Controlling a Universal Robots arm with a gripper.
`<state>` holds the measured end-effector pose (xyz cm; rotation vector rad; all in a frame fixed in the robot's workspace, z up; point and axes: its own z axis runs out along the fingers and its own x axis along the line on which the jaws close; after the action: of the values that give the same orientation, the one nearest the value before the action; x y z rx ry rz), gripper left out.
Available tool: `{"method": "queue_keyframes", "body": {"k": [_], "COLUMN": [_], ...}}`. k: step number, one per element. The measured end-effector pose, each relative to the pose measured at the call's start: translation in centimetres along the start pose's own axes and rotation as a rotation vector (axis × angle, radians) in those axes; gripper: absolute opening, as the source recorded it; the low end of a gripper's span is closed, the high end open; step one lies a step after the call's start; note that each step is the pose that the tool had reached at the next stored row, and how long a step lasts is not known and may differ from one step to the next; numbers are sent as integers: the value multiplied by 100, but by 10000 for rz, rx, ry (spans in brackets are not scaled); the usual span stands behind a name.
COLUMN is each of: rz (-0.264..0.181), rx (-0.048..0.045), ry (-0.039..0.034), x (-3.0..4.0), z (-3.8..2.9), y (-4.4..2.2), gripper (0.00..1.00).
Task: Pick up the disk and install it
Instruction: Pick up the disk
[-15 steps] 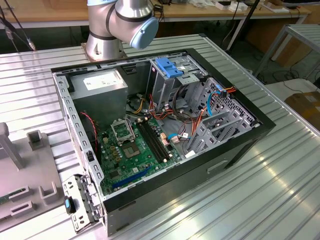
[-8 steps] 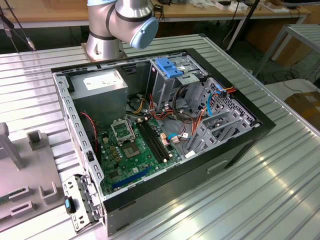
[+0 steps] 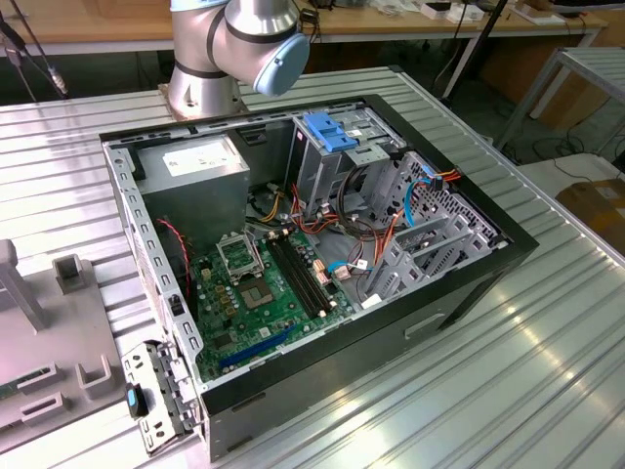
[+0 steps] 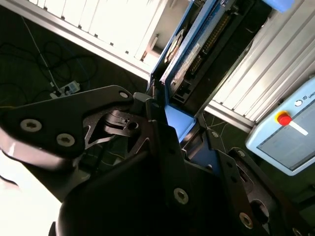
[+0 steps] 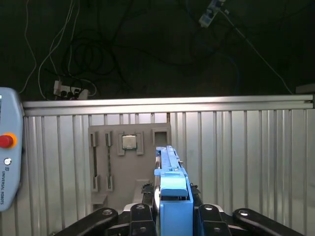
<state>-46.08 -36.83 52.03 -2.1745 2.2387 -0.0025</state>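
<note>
Exterior view: an open computer case (image 3: 391, 352) sits mid-tabletop (image 3: 547, 391), with the arm base (image 3: 200, 88) at the far edge.
Second wrist view: the pincer (image 4: 174, 118) grasps the disk (image 4: 189, 54), a pendant (image 4: 288, 132) beside it.
First wrist view: the disk is held edge-on, and a grey fixture (image 5: 113, 162) lies beyond it.

"Where's the disk (image 5: 171, 191) on your screens?"

"I see it in both wrist views. The gripper (image 4: 179, 125) clamps its blue tab end, and the rest juts straight out past the fingers."

"How's it sitting?"

"Edge-on to my first wrist view, so just a thin blue strip. The second wrist view gives me a flat dark face framed by the bright blue carrier."
</note>
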Motion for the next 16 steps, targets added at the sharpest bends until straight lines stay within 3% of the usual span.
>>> {"method": "queue_keyframes", "body": {"k": [6,11,16], "rz": [3,5,8], "rx": [-11,-19,-18], "ry": [1,2,1], "x": [-2,-4,-3], "z": [-161,-254,-258], "y": [-4,-6,-10], "gripper": [37,37,37]}}
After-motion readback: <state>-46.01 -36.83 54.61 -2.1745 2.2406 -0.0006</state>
